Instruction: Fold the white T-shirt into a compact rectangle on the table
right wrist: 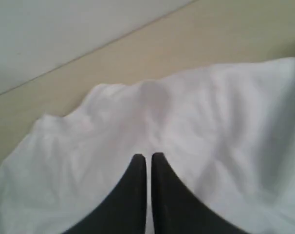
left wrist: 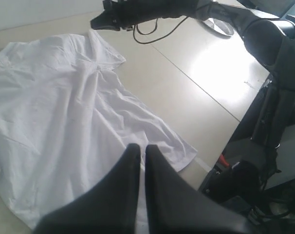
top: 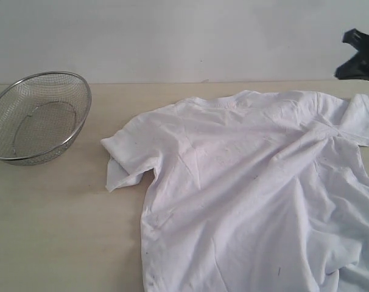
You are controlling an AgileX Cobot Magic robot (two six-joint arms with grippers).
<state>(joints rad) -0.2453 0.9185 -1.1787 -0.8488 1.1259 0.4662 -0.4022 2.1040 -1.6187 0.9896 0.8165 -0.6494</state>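
The white T-shirt [top: 251,182] lies spread and wrinkled on the table [top: 56,231], collar toward the far edge and one sleeve [top: 126,161] folded out on the left. No lettering shows on the upper face. My right gripper [top: 343,70] hovers above the shirt's far right sleeve, and in its wrist view its jaws [right wrist: 148,157] are shut with nothing between them. My left gripper [left wrist: 141,148] is out of the exterior view. It hangs shut and empty high above the table, off to the left side.
A silver wire-mesh bowl [top: 26,97] stands at the table's far left, apart from the shirt. In the left wrist view the right arm [left wrist: 264,39] reaches over the table, with dark equipment and cables [left wrist: 245,185] past the table's edge. A pale wall [top: 172,36] runs behind.
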